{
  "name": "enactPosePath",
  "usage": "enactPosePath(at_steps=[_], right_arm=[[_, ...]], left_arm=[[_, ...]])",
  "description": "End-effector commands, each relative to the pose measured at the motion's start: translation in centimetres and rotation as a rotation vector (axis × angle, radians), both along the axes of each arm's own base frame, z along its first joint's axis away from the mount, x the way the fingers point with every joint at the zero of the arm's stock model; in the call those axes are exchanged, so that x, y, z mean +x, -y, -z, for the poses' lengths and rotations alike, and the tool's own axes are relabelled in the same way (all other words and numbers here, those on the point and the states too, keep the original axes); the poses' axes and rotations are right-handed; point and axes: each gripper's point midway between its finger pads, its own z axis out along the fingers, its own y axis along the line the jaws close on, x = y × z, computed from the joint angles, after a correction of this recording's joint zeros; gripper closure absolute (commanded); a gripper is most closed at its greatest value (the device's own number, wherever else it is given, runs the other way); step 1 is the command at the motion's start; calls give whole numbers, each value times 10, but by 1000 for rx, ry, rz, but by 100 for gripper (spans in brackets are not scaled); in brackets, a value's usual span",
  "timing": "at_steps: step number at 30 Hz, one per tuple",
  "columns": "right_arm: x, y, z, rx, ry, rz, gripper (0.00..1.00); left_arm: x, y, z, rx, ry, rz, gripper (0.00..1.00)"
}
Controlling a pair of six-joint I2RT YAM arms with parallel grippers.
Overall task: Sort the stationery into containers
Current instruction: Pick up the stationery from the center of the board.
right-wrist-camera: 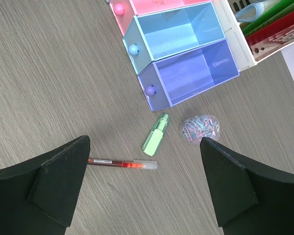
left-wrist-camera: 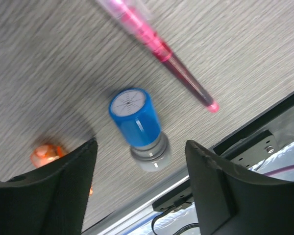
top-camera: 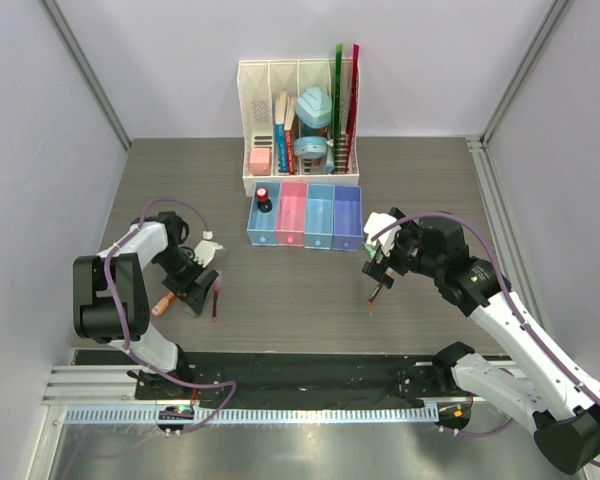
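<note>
The four joined containers stand mid-table: blue (top-camera: 263, 225), pink (top-camera: 292, 218), light blue (top-camera: 320, 218) and purple (top-camera: 347, 218). A red-capped cylinder (top-camera: 263, 197) stands in the blue one. My left gripper (left-wrist-camera: 139, 171) (top-camera: 196, 284) is open low over the table. A blue-capped cylinder (left-wrist-camera: 137, 125) lies between its fingers, untouched. A dark-red pen (left-wrist-camera: 161, 51) and an orange piece (left-wrist-camera: 45, 153) lie close by. My right gripper (right-wrist-camera: 144, 181) (top-camera: 378, 262) hangs open above another dark-red pen (right-wrist-camera: 120, 164), a green piece (right-wrist-camera: 155, 134) and a clear disc (right-wrist-camera: 200, 129) of paper clips.
A white slotted rack (top-camera: 300, 120) with books, rulers and teal items stands directly behind the bins. Side walls close in the table on the left and right. The table's near edge and a black rail (left-wrist-camera: 245, 147) lie just beyond the left gripper.
</note>
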Motion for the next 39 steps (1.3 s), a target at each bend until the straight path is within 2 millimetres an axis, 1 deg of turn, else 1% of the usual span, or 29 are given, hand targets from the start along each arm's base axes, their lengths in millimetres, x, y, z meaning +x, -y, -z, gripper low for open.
enactPosePath(at_steps=[1, 5, 8, 17, 22, 26, 28, 30, 34, 35, 36, 37, 39], right_arm=[[0, -2, -14, 35, 30, -3, 0], [0, -1, -13, 34, 31, 0, 0], [-1, -1, -15, 36, 33, -2, 0], [-1, -1, -15, 40, 34, -2, 0], [0, -1, -15, 37, 35, -2, 0], [0, -2, -15, 41, 29, -4, 0], [0, -1, -17, 42, 32, -3, 0], [0, -2, -18, 42, 33, -5, 0], [0, -2, -16, 40, 25, -3, 0], [0, -2, -15, 39, 22, -5, 0], [0, -2, -15, 39, 22, -8, 0], [0, -3, -15, 42, 20, -8, 0], [0, -5, -14, 48, 13, -14, 0]], left_arm=[[-5, 5, -3, -8, 7, 25, 30], [-9, 2, -1, 9, -9, 30, 42], [-11, 0, -2, 19, -9, 37, 45], [-13, -4, -10, 42, -17, 45, 43], [-17, -5, -8, 50, -34, 46, 45], [-18, -6, -2, 53, -53, 45, 59], [-18, -6, 2, 56, -64, 43, 62], [-18, -5, 4, 57, -68, 41, 64], [-17, -3, 7, 52, -70, 43, 63], [-16, -2, 6, 52, -68, 44, 65], [-15, -1, 7, 50, -62, 42, 69], [-14, -1, 7, 50, -62, 42, 77], [-12, 0, 7, 51, -55, 36, 83]])
